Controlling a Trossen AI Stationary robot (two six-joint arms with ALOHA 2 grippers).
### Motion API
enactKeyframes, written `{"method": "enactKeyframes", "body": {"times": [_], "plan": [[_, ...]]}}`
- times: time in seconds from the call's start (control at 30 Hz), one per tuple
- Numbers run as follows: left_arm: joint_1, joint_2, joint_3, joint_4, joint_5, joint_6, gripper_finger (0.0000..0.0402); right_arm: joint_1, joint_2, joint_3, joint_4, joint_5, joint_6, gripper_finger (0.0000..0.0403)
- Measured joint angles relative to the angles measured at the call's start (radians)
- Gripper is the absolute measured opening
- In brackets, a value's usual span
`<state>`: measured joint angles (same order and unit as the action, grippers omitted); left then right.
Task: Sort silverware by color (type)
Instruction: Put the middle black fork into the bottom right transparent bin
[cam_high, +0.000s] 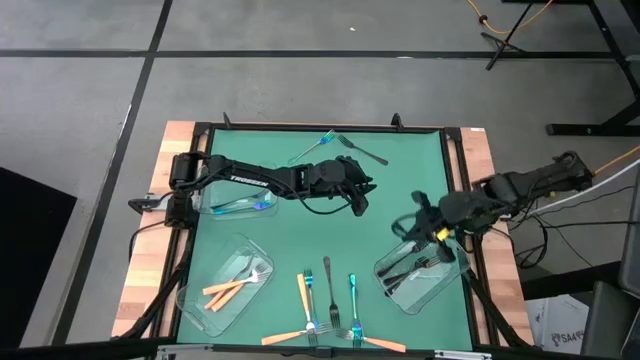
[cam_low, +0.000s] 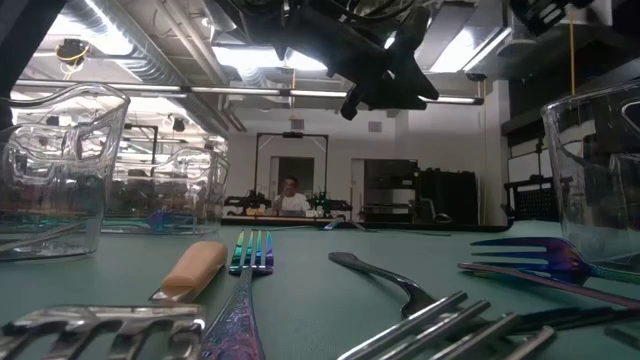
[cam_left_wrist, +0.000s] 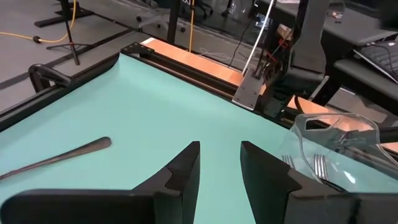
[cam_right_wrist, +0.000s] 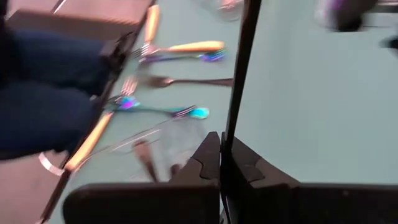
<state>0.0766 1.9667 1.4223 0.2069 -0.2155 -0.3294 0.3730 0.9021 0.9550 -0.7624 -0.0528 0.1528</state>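
at the near edge of the table (cam_high: 300, 215) you have a loose cluster of forks on the green mat: an orange-handled fork (cam_high: 304, 296), a dark grey fork (cam_high: 327, 283) and a blue-teal fork (cam_high: 353, 298) lie side by side, with two more orange-handled forks (cam_high: 285, 337) spread flat along the very edge. to the near left, a clear tray (cam_high: 228, 285) holds two orange-handled forks (cam_high: 235, 286) lying crossed. to the near right, a second clear tray (cam_high: 420, 274) holds dark forks (cam_high: 408, 268).

your right gripper (cam_high: 423, 228) hangs over the far rim of that right tray. its fingers are pressed together on a thin dark fork handle (cam_right_wrist: 241, 68), which stands up between them in the right wrist view.

further in, near the table's middle, your left gripper (cam_high: 360, 200) hovers above bare mat with its fingers (cam_left_wrist: 184, 171) apart and nothing between them. behind its arm, on the left side, a third clear tray (cam_high: 236, 204) holds a blue-teal fork, only partly seen.

at the far edge, a blue-teal fork (cam_high: 314, 148) and a dark grey fork (cam_high: 362, 152) lie close together on the mat, their tines nearly meeting.

in the low view a person (cam_low: 291, 196) shows in the room beyond the table.
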Motion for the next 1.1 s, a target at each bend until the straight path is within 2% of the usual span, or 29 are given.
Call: {"method": "enactKeyframes", "body": {"times": [0.23,0.57,0.83,1.1], "plan": [[-0.016,0.000,0.000,-0.029,0.000,0.000,0.0108,0.163,0.027,0.000,-0.011,0.000,0.075,0.0000],[-0.040,0.000,0.000,-0.043,-0.001,0.000,0.0108,0.289,0.114,0.000,-0.142,0.036,0.080,0.0000],[-0.045,0.000,0.000,-0.043,-0.004,0.002,0.0108,0.308,0.236,0.000,-0.263,0.103,0.074,0.0000],[-0.050,0.000,0.000,-0.079,-0.003,0.001,0.0108,0.307,0.353,-0.001,-0.320,0.096,0.045,0.0000]]}}
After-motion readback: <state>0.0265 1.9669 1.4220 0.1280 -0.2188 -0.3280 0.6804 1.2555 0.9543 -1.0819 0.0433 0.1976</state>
